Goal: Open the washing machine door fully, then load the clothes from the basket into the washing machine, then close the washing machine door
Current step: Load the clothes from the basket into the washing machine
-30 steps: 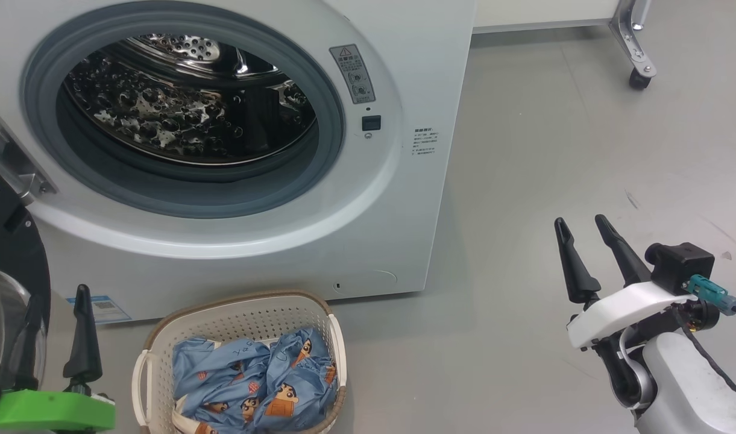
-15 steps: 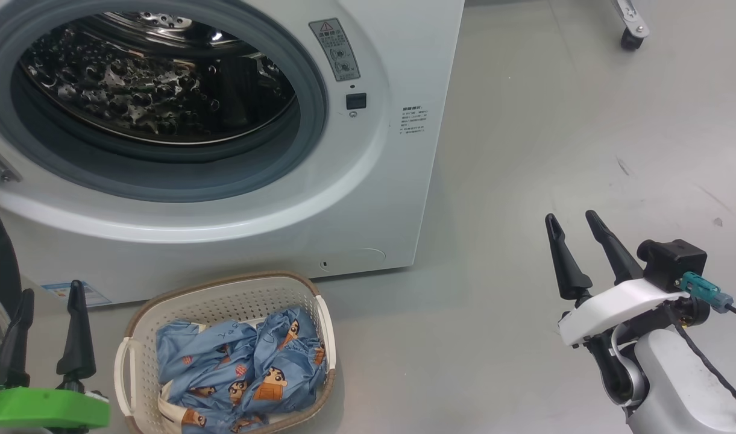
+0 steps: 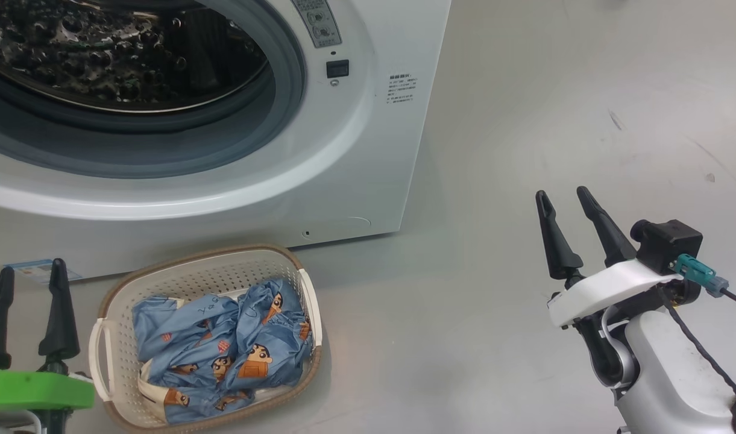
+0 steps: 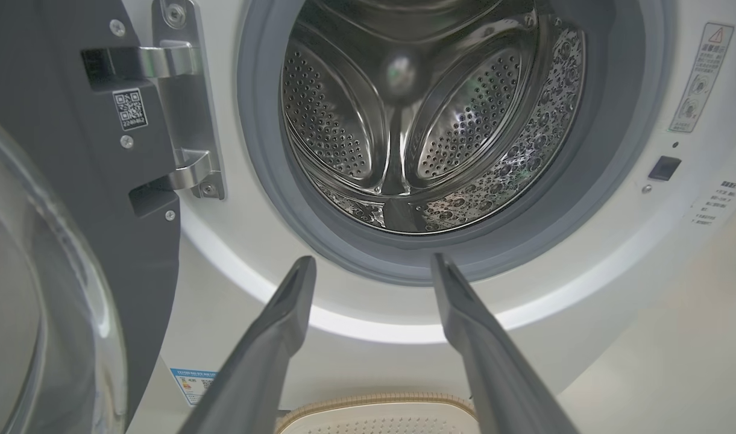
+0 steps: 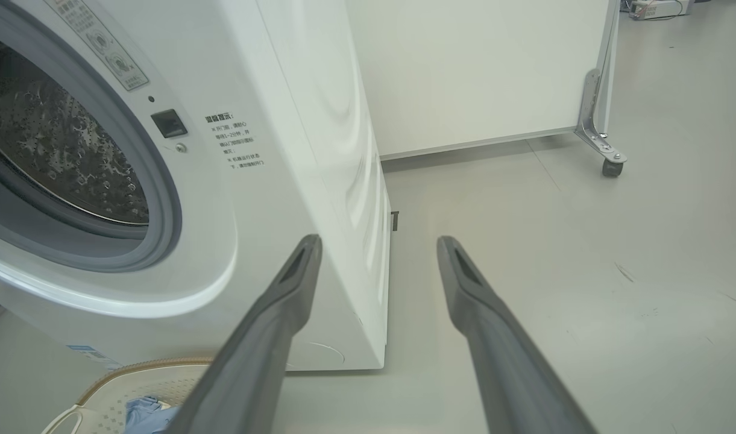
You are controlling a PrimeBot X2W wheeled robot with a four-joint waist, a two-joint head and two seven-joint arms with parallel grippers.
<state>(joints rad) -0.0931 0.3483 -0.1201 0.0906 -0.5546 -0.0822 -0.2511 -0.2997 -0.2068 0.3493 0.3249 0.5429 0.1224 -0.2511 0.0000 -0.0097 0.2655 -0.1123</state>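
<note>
Left end effector (image 3: 30, 283) spread wide, holding nothing, fingers upright just beside the basket (image 3: 202, 278) at its left handle; right end effector (image 3: 564, 202) also spread and empty, well apart over bare floor (image 3: 524, 120) off the washing machine (image 3: 368, 150) front corner.

Washing machine door (image 4: 102, 181) stands swung out on its metal hinge (image 4: 187, 102) at the left of the mouth; looks fully open, so step 1 reads as done. Drum (image 4: 404, 120) appears bare; no fabric seen inside.

Clothes (image 3: 223, 343) all lie bunched in the basket: blue printed cloth, a cream edge at the lower left. Basket sits on the floor directly before the machine, below the mouth — likely so each lift is short and straight.

Judgement: loading is the step in hand, none of it begun. Left arm is nearer the heap; wide jaws suit a soft pile. Risk — a trailing piece snagging on the grey gasket (image 4: 265, 199).
</note>
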